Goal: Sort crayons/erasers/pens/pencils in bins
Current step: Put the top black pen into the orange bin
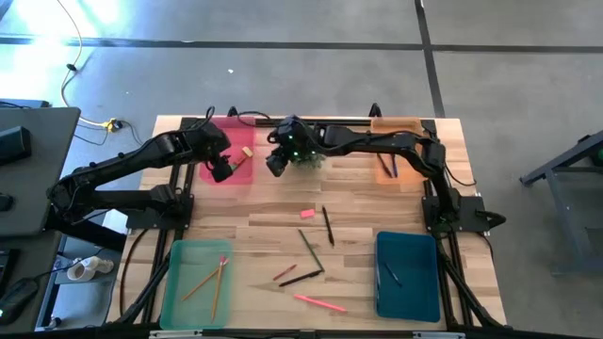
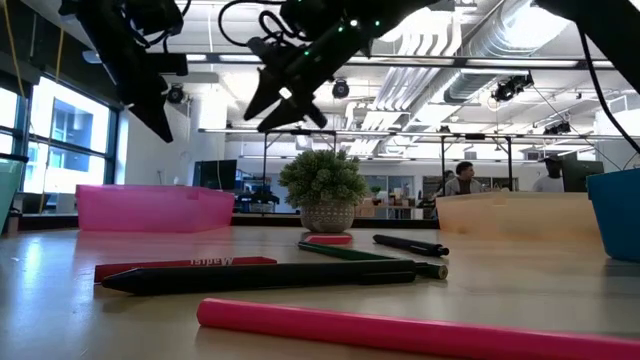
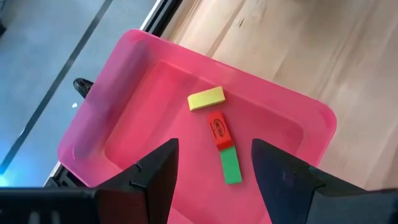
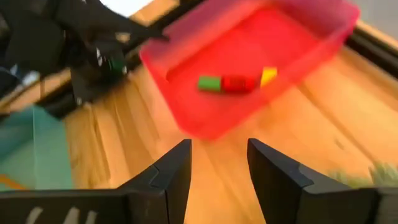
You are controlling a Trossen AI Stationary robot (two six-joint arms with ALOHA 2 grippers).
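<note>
Fingers (image 3: 152, 180) apart over pink bin (image 3: 118, 112): three erasers (image 3: 222, 132)

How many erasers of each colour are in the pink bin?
yellow eraser: 1
red eraser: 1
green eraser: 1
Total: 3, all in the pink bin.

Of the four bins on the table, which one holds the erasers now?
The pink bin, at the far side under the left gripper. It holds a yellow, a red and a green eraser in a row; no other bin shows any erasers.
</note>
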